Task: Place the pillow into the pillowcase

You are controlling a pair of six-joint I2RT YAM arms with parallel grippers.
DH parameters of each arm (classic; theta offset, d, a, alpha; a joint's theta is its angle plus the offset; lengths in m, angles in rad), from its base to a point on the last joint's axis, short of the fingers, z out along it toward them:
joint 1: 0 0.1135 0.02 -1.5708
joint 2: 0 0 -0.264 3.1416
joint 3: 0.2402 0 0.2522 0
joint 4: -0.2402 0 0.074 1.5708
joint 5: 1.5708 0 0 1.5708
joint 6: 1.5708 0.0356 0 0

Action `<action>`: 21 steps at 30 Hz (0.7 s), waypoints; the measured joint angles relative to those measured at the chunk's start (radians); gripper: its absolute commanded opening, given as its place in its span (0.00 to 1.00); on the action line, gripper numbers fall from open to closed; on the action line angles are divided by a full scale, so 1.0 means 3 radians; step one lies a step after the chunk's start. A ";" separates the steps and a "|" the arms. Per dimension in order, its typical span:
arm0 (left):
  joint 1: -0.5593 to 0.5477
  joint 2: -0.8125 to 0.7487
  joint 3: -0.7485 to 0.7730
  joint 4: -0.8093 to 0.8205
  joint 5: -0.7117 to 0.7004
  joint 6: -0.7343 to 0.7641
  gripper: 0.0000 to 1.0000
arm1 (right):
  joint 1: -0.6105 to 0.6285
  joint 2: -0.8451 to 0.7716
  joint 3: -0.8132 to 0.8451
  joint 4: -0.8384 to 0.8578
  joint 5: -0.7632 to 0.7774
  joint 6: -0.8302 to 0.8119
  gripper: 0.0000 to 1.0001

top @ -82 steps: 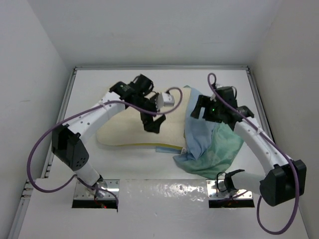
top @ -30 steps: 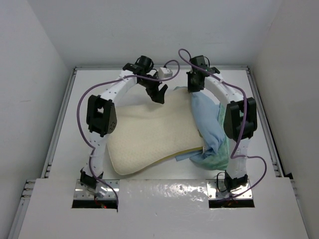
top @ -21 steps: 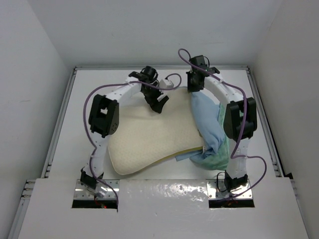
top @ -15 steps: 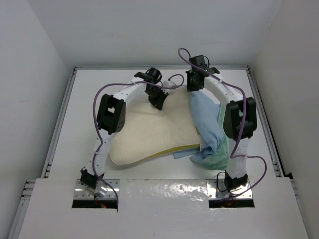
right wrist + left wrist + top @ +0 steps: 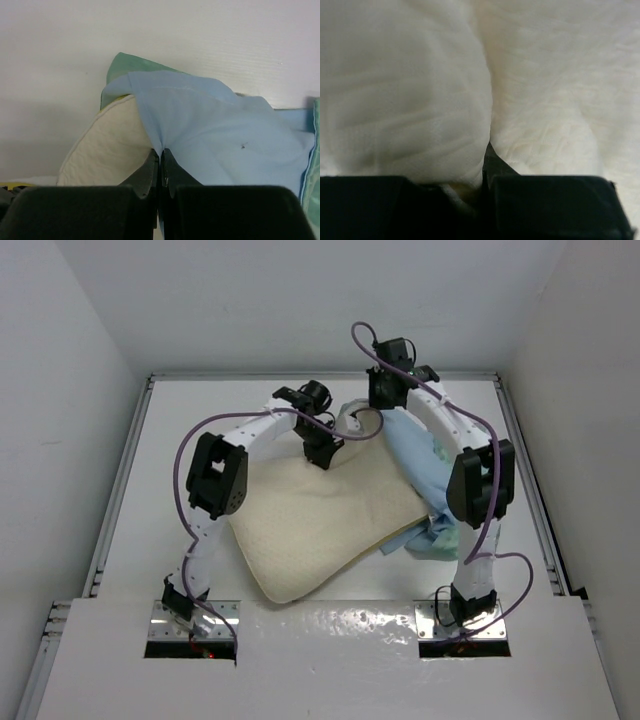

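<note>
Starting on the left: your left claw (image 5: 322, 450) is at the far edge of the large cream-white fluffy rectangular pillow (image 5: 320, 525), with the left arm arched up over the white bench (image 5: 170, 460) to reach it. In the left wrist view the two black fingers are clenched together with a fold of the pillow fabric bunched up between and over them, so that claw is grasping the pillow. Cream fabric fills pretty much the whole view there.

The pillow itself lies in the middle of the bench, turned at an angle, one corner pointing toward the arm bases and its far right part running in under the cloth.

Over to the right, your right claw (image 5: 384, 410) sits near the far edge of the bench, just beside the left one. It's pinched tight on the thin sea-green satin pillowcase (image 5: 420, 465), gripping the light blue inner side right at the opening. The right wrist view shows it nicely: the fingers (image 5: 150, 170) are squeezed shut on a pleat of blue cloth, a cream corner of the pillow (image 5: 107, 147) is tucked under that blue layer, and a green edge peeks out behind it. The rest of the pillowcase trails down the right side of the pillow in a crumpled strip, mostly blue with some green showing at the near end.
</note>
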 measured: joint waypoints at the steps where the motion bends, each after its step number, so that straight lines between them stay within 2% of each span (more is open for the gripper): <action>1: -0.0019 0.0006 0.0003 -0.0018 0.0032 -0.0017 0.00 | 0.0028 -0.0043 -0.0095 0.0065 0.0039 -0.0029 0.00; 3: -0.0037 0.0014 0.0014 -0.0074 0.0125 -0.0069 0.00 | 0.0092 -0.0130 -0.0290 0.0178 0.0109 -0.0065 0.12; 5: -0.0029 0.0017 0.0079 -0.0175 0.0261 -0.0092 0.00 | 0.0127 -0.0167 -0.0389 0.0289 0.0113 -0.0064 0.20; 6: -0.0017 0.0017 0.0125 -0.0200 0.0352 -0.0100 0.00 | 0.0140 -0.0169 -0.0402 0.0341 0.0103 -0.0061 0.21; 10: 0.0005 0.0013 0.0188 -0.0211 0.0519 -0.0120 0.00 | 0.0137 -0.0169 -0.0407 0.0505 0.0086 -0.0061 0.14; 11: 0.0008 0.0013 0.0170 -0.0201 0.0519 -0.0121 0.00 | 0.0131 -0.0169 -0.0408 0.0529 0.0080 -0.0048 0.09; 12: 0.0008 0.0013 0.0150 -0.0192 0.0520 -0.0122 0.00 | 0.0122 -0.0169 -0.0412 0.0532 0.0075 -0.0047 0.00; 15: 0.0009 0.0013 0.0062 -0.0149 0.0520 -0.0158 0.00 | 0.0083 -0.0169 -0.0425 0.0529 0.0079 -0.0014 0.00; 16: 0.0010 0.0013 0.0029 -0.0125 0.0518 -0.0177 0.00 | 0.0064 -0.0169 -0.0435 0.0525 0.0081 -0.0009 0.04; 17: 0.0011 0.0013 -0.0004 -0.0095 0.0516 -0.0211 0.00 | 0.0042 -0.0169 -0.0444 0.0520 0.0083 -0.0001 0.15; 19: 0.0017 0.0013 -0.0066 -0.0017 0.0507 -0.0296 0.00 | 0.0014 -0.0160 -0.0444 0.0486 0.0084 -0.0014 0.29; 21: 0.0017 0.0013 -0.0098 0.0052 0.0486 -0.0403 0.00 | -0.0018 -0.0155 -0.0444 0.0432 0.0051 -0.0074 0.31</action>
